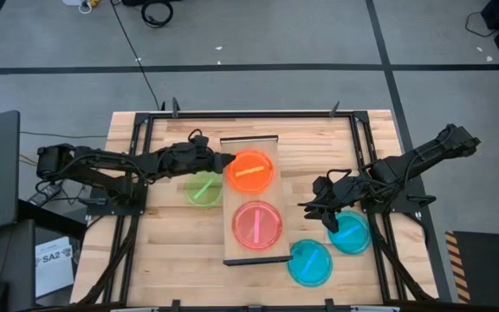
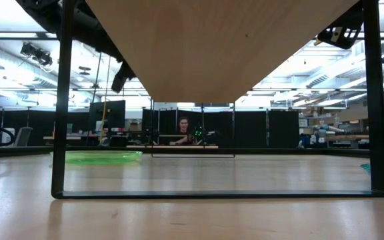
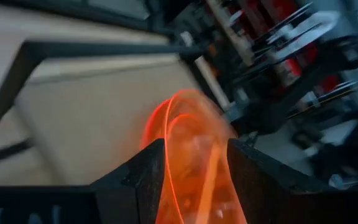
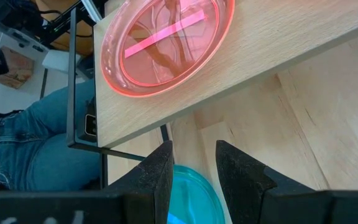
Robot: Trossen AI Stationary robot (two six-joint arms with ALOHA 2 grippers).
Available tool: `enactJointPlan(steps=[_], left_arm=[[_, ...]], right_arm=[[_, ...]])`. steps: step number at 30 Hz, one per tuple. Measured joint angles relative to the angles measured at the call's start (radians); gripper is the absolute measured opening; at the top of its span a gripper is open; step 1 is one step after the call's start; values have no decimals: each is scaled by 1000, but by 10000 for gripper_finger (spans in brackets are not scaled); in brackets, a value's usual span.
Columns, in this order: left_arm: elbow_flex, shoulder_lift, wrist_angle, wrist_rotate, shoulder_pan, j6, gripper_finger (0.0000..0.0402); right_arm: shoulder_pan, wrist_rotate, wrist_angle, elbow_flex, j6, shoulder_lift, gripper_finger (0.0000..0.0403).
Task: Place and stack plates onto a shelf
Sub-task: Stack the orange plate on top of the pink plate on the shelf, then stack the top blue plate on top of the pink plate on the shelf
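Note:
The shelf (image 1: 251, 247) stands across the table's middle and carries an orange plate (image 1: 251, 171) at its far part and a pink plate (image 1: 257, 224) at its near part. Both plates lie flat on the board. My left gripper (image 1: 230, 163) is open at the orange plate's left rim, and that rim (image 3: 185, 124) shows between its fingers. My right gripper (image 1: 305, 206) hangs open to the right of the shelf, above the table. Two cyan plates (image 1: 349, 232) (image 1: 309, 263) lie on the table at the near right. A green plate (image 1: 204, 189) lies left of the shelf. My left gripper comes level from the table's left, one finger on each side of the orange plate's left rim (image 3: 166, 134). The picture is blurred there, so I cannot tell whether the fingers (image 3: 148, 174) touch the rim. The plate rests on the shelf.
The shelf's thin dark legs (image 2: 59, 100) (image 2: 377, 100) stand on the table; from the low view the green plate (image 2: 95, 157) shows beyond them. A dark frame (image 1: 137, 139) runs round the table. A person's jeans (image 4: 17, 143) show beyond the shelf's end.

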Motion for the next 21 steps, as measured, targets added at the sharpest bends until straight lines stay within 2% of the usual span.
enactJointPlan(steps=[7, 17, 21], left_arm=[[1, 0, 146, 1, 0, 12, 181], [1, 0, 108, 2, 0, 18, 181], [0, -8, 123, 19, 0, 114, 181]], right_arm=[[0, 0, 0, 0, 0, 0, 129], [0, 0, 0, 0, 0, 0, 129], [0, -1, -1, 0, 0, 0, 129]])
